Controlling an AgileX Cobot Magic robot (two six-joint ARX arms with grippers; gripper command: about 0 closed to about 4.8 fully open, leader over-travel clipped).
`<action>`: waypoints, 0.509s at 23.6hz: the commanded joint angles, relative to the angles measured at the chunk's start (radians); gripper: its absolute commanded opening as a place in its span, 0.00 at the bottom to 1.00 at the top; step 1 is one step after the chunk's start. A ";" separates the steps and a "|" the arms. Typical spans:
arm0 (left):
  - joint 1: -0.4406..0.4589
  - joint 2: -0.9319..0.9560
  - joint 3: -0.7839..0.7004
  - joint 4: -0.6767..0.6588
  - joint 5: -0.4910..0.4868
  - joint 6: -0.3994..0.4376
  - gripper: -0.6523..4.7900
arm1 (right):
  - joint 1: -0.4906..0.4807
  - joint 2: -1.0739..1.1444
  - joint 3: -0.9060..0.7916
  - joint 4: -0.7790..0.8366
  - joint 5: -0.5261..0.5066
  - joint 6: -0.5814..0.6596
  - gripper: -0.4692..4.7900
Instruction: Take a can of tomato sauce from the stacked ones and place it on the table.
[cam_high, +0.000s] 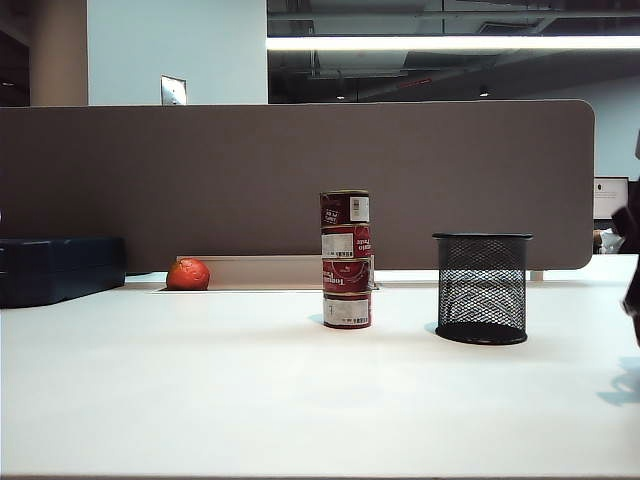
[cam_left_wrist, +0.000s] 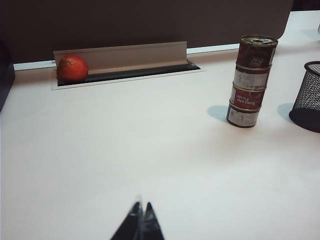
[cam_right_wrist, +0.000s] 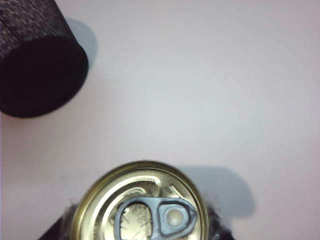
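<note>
Right gripper (cam_right_wrist: 139, 228) was closed around the can of tomato sauce (cam_right_wrist: 140, 202) - dark fingers (cam_right_wrist: 59, 229) pressed in on either side of it, and its wrist camera looked straight down on the gold lid and pull tab. The can was over the white table (cam_high: 250, 400), near the black wire-mesh cup (cam_right_wrist: 35, 55); whether it touched the surface I could not tell. From across the room only a dark bit of that arm showed at the right edge, and the held can was out of sight.

The stacked cans (cam_high: 346, 259) stood four high in the middle of the table, well apart from the mesh cup to their right. An orange-red fruit (cam_high: 188, 274) lay far off to the left, in front of the brown-grey partition (cam_high: 200, 180).

The left gripper (cam_left_wrist: 141, 220) hung low over bare table - its tips pressed together, holding nothing.
</note>
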 joint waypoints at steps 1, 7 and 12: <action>0.000 0.000 0.003 0.014 0.006 -0.004 0.11 | 0.000 -0.003 -0.037 0.072 0.007 0.005 0.10; 0.000 0.000 0.003 0.014 0.005 -0.004 0.11 | 0.000 0.039 -0.061 0.142 0.010 0.005 0.11; 0.000 0.000 0.003 0.014 0.005 -0.004 0.11 | 0.001 0.092 -0.061 0.143 0.005 0.006 0.12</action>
